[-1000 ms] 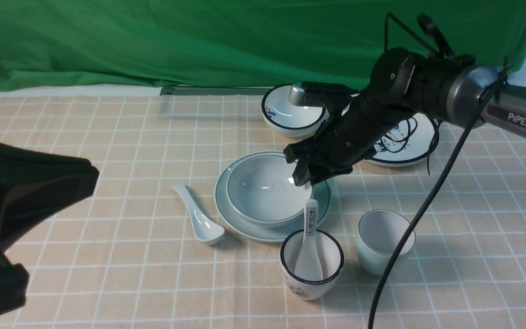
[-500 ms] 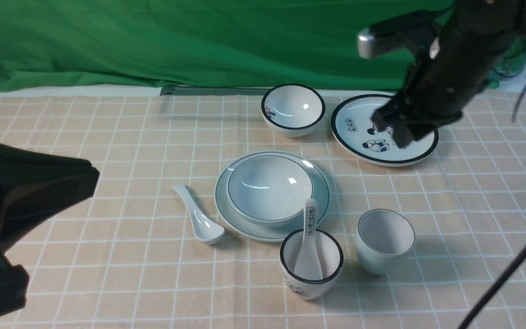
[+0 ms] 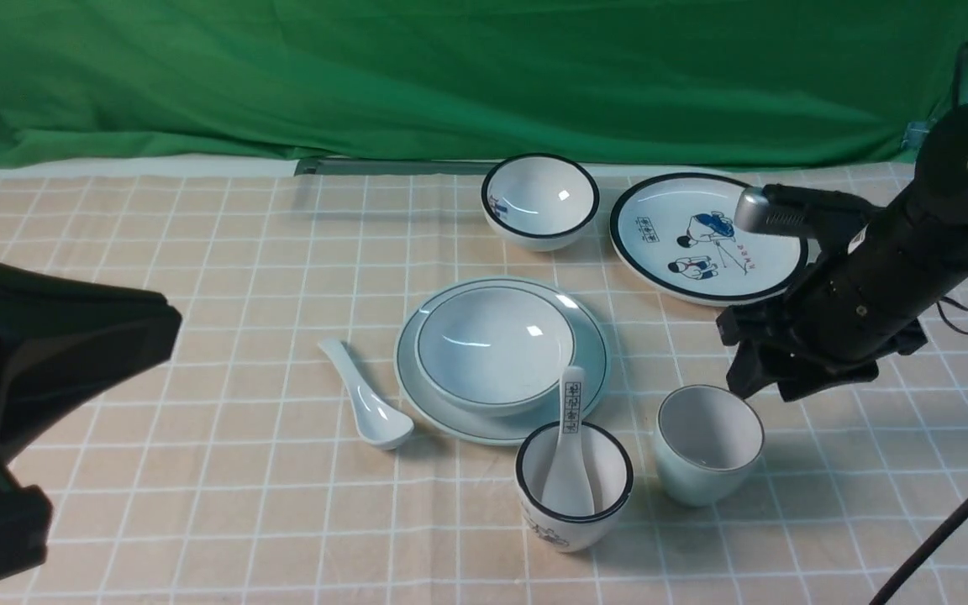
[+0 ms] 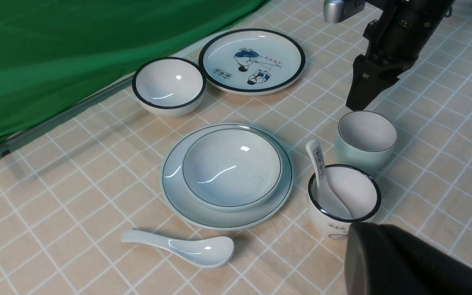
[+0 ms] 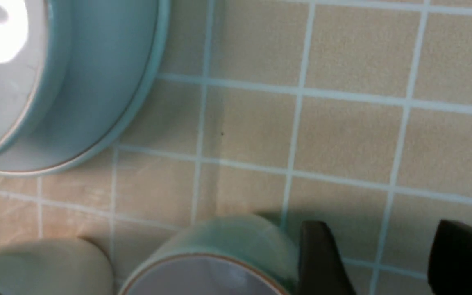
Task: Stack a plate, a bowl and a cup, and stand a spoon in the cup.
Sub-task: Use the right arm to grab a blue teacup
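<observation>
Cup (image 3: 709, 443): plain pale bluish-white, no handle, thin rim line, tapering down, upright with mouth up on the worktop (image 3: 198, 252), near-right of the plate (image 3: 593, 370). Bowl (image 3: 494, 346) sits in the plate, both pale with a thin dark rim. Spoon (image 3: 366, 403): plain white, lying scoop-up left of the plate, long axis diagonal, handle toward far-left, scoop toward me. Count: 2 plates, 2 bowls, 2 cups, 2 spoons; the lettered spoon (image 3: 570, 454) stands in the black-rimmed cup (image 3: 574, 504). My right end effector (image 3: 774, 385) is released, jaws apart and empty, just beyond the cup's far-right side. My left end effector (image 3: 55, 361) is clenched, empty, well apart on the left.
</observation>
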